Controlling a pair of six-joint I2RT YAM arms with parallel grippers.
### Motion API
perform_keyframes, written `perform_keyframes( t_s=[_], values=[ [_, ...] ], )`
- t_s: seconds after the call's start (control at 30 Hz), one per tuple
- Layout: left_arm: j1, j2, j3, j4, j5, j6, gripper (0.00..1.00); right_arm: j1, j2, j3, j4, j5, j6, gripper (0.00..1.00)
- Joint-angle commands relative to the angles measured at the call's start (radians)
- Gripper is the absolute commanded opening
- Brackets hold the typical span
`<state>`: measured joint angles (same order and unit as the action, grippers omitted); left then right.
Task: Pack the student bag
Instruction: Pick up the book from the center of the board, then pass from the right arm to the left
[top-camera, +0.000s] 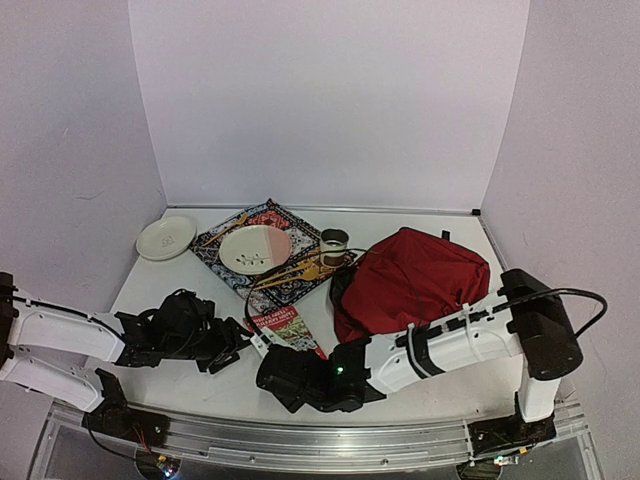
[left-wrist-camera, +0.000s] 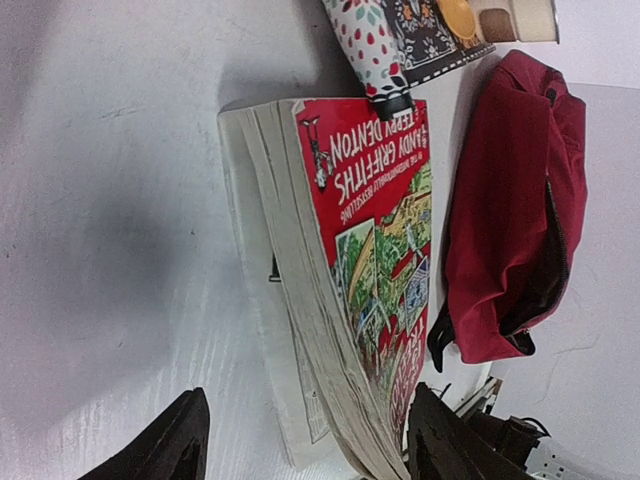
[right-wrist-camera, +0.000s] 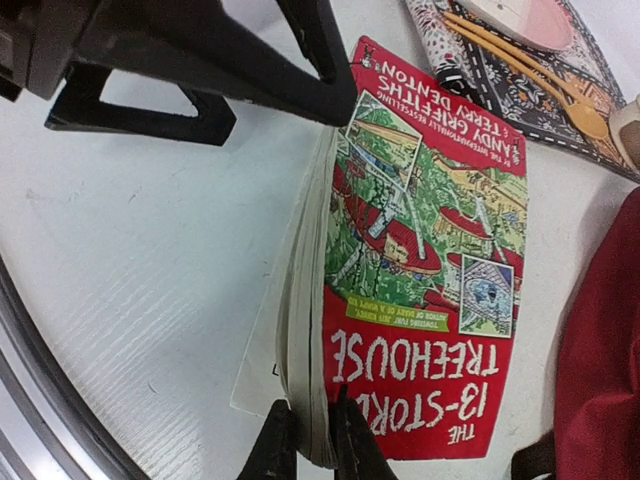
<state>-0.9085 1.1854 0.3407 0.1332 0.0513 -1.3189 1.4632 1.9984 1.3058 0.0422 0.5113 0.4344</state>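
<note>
At the bottom of the right wrist view, the right gripper (right-wrist-camera: 312, 440) was seen with its jaws pinched on the page edge of a red paperback (right-wrist-camera: 420, 280). On its cover "13-STOR…", "TREEHOUSE", "ANDY GRIFFITHS" and "TERRY DENTON" could be read, while the left gripper (left-wrist-camera: 310, 445) was held with its jaws spread wide, one on either side of that paperback. Farther off, right of centre in the top view, the student bag (top-camera: 415, 280) was laid on the white table (top-camera: 225, 390), soft, slumped, dark red, trimmed in black.

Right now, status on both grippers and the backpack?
Left gripper open astride the paperback. Right gripper shut on its page edge. Red backpack beside it, paperback not in. Spotted placemat border overlaps cover.
</note>
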Motion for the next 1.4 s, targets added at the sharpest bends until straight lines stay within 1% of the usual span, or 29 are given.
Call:
perform_keyframes(
  t_s=[0.0,0.2,0.33,0.57,0.73,0.9,1.03,1.17,1.3,1.37],
  values=[
    [0.003,0.008,0.065,0.033,-0.016,-0.027,0.69,-0.006,-0.120,-0.054,0.061,0.046,0.060,0.00],
    [0.003,0.021,0.085,0.051,-0.011,-0.048,0.70,-0.006,-0.167,-0.097,0.122,0.043,0.068,0.00],
    [0.003,0.032,0.117,0.058,-0.005,-0.046,0.67,-0.006,-0.163,-0.099,0.134,0.039,0.067,0.00],
    [0.003,0.118,0.163,0.083,0.021,-0.044,0.65,-0.006,-0.165,-0.103,0.150,0.034,0.064,0.00],
    [0.002,0.183,0.182,0.117,0.042,-0.049,0.62,-0.006,-0.164,-0.105,0.163,0.032,0.060,0.00],
    [0.002,0.220,0.199,0.136,0.044,-0.054,0.56,-0.006,-0.157,-0.102,0.177,0.023,0.054,0.00],
    [0.002,0.218,0.200,0.146,0.043,-0.059,0.43,-0.006,-0.151,-0.097,0.182,0.012,0.052,0.00],
    [0.001,0.197,0.185,0.153,0.024,-0.070,0.25,-0.006,-0.151,-0.095,0.188,0.004,0.049,0.01],
    [0.002,0.170,0.166,0.158,0.025,-0.081,0.06,-0.006,-0.160,-0.090,0.188,-0.019,0.041,0.10],
    [0.002,0.150,0.157,0.159,0.028,-0.081,0.00,-0.006,-0.169,-0.091,0.189,-0.031,0.032,0.21]
  ],
)
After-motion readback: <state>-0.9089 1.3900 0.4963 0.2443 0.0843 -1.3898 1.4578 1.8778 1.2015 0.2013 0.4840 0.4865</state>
